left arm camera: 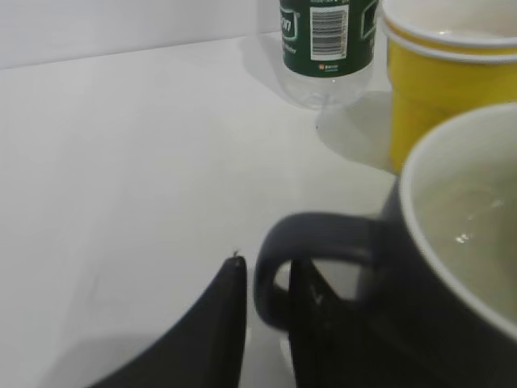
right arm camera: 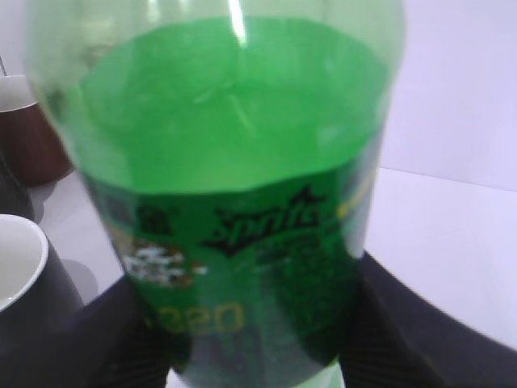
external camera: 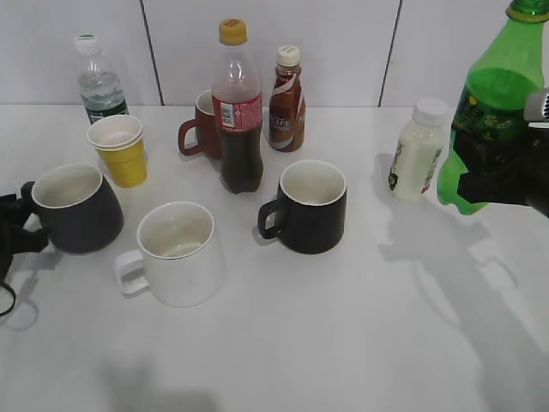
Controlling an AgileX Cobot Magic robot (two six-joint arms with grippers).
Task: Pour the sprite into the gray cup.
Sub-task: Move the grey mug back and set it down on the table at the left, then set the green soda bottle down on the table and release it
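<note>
The gray cup [external camera: 81, 215] stands at the left of the table, cream inside, with its handle pointing left. My left gripper [external camera: 26, 225] is opening around that handle. In the left wrist view one finger is outside the loop and one through it [left arm camera: 266, 283], and the gray cup [left arm camera: 452, 267] has a small wet glint inside. My right gripper [external camera: 497, 167] is shut on the sprite [external camera: 496, 94], holding it near upright above the table at the far right. Its top is cut off by the frame edge. The sprite [right arm camera: 234, 162] fills the right wrist view between the fingers [right arm camera: 250, 339].
Between cup and bottle stand a white mug [external camera: 180, 253], a black mug [external camera: 313, 210], a cola bottle [external camera: 238, 112], a red mug [external camera: 202, 129] and a coffee bottle [external camera: 286, 90]. Stacked yellow cups [external camera: 120, 150] and a water bottle [external camera: 99, 81] are behind the gray cup. A white drink bottle [external camera: 418, 150] stands beside the sprite.
</note>
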